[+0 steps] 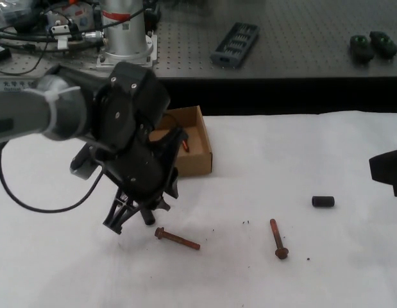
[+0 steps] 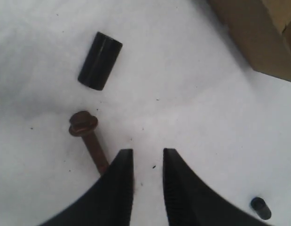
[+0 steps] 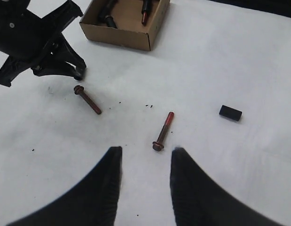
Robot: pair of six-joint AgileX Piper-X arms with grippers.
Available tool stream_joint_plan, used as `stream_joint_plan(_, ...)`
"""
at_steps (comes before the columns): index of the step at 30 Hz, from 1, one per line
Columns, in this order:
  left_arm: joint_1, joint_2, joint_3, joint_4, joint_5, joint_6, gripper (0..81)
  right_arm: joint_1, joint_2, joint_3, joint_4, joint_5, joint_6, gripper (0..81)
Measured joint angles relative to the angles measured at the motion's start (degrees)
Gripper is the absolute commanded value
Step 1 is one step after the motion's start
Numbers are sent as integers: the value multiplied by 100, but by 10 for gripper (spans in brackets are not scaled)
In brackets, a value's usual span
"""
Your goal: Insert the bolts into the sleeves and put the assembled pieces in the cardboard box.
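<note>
1. Two bolts (image 1: pixel 177 239) (image 1: pixel 278 239) lie loose on the cloth (image 1: pixel 313 276); a sleeve (image 2: pixel 99 61) sits near one bolt's head.
2. I see my left gripper (image 2: pixel 147 155) parted, empty, beside that bolt.
3. Right gripper (image 3: pixel 145 153) parted, empty too.

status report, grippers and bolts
Left gripper open, empty, beside a bolt and sleeve. Right gripper open, facing second bolt. Left arm partly blocking the view of the cardboard box.

On the cloth (image 1: pixel 301 147), the cardboard box (image 1: pixel 195 163) is sitting at 11 o'clock from centre. The first bolt (image 1: pixel 177 239) is lying at the box's 6 o'clock, the second bolt (image 1: pixel 278 239) at 3 o'clock from the first, the sleeve (image 1: pixel 323 201) at 2 o'clock from that.
</note>
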Motion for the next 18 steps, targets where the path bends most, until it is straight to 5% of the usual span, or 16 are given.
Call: stream_joint_plan(18, -97, 105, -73, -223, 433, -419, 171, 0, 21, 0, -100, 476, 0, 264)
